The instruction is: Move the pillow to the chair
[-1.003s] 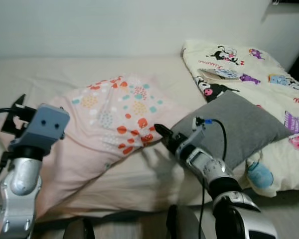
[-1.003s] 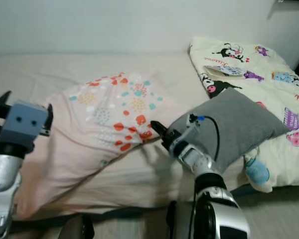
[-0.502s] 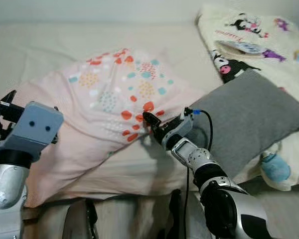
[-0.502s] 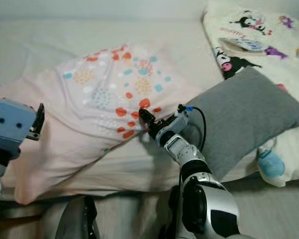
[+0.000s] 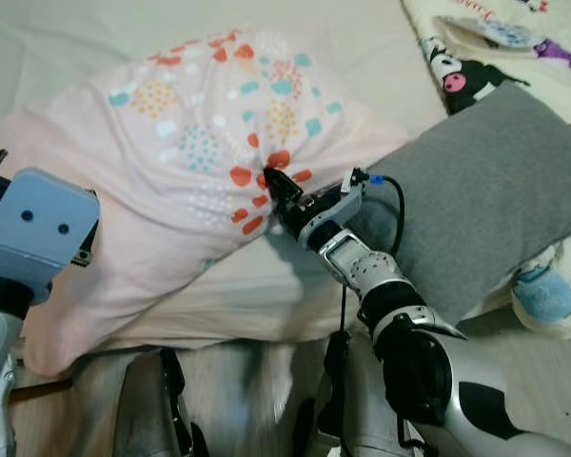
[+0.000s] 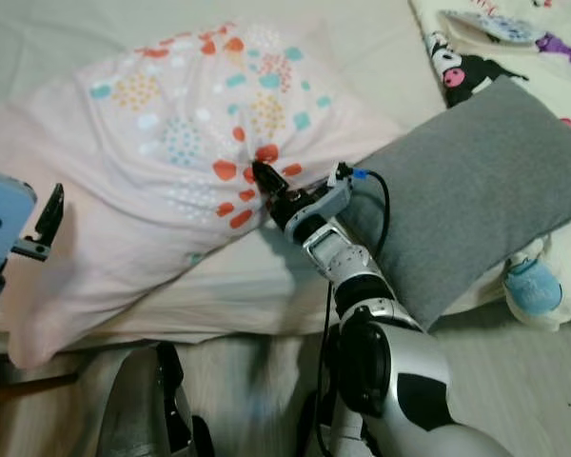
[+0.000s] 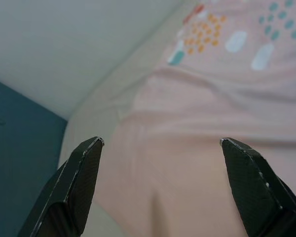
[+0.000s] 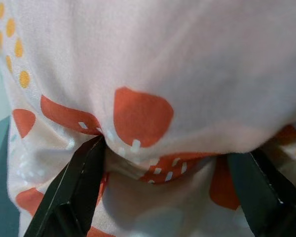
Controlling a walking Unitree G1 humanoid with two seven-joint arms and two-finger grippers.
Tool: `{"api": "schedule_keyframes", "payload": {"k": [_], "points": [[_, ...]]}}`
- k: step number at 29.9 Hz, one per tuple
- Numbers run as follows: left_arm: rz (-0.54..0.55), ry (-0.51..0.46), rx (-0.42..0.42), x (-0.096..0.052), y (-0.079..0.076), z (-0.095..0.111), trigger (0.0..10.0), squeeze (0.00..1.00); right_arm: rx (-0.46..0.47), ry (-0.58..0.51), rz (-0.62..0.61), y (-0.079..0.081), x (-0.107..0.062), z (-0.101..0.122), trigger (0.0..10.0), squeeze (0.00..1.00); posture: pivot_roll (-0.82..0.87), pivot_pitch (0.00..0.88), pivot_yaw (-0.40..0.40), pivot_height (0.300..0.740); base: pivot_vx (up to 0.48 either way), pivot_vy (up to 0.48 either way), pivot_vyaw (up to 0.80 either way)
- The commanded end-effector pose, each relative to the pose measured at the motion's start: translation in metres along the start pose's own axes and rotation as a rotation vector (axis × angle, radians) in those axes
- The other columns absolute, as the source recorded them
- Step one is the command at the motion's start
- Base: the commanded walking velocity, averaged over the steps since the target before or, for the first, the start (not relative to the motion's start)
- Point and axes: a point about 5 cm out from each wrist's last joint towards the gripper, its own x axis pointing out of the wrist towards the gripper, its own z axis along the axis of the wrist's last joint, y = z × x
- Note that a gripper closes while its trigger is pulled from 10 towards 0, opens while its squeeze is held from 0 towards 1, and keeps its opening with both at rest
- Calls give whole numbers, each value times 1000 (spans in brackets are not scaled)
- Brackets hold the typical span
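Pink pillow [image 5: 181, 171] fabric bunches between the right gripper [image 5: 272, 181] spread fingers; left gripper [image 7: 158, 182] hovers wide open.

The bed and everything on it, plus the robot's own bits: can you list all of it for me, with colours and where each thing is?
pillow: one, pale pink with orange, teal and white spots, middle of the bed.
grey cushion: one, grey, right of the pillow, lying partly on the blanket.
cartoon blanket: one, cream with black-and-white characters, far right.
bed sheet: one, cream, under everything.
right gripper: black fingers open, pressed into the pillow's lower edge, fabric bulging between them.
left gripper: black fingers open, beside the pillow's left end, apart from it.
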Motion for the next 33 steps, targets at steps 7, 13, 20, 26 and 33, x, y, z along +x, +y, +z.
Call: {"api": "schedule_keyframes", "payload": {"k": [7, 13, 20, 26, 33], "points": [[-18, 30, 18, -8, 4, 4, 10000, 0, -59, 39, 64, 27, 21, -14, 0, 0, 147, 473, -112, 476, 0, 0, 0], [-13, 40, 6, -7, 2, 4, 10000, 0, -102, 13, 95, 33, 22, -1, 0, 0, 130, 459, -120, 476, 0, 0, 0], [-8, 50, -12, -7, -2, 2, 10000, 0, -147, -15, 107, 36, 21, 11, 0, 0, 119, 432, -124, 476, 0, 0, 0], [34, 55, -40, 0, -3, 1, 10000, 0, -273, -54, 136, 49, 25, 27, 0, 0, 114, 371, -125, 476, 0, 0, 0], [138, 37, -187, 23, -5, 3, 10000, 0, -325, -192, 404, 96, 23, 76, 0, 0, 77, 249, -122, 494, 0, 0, 0]]}}
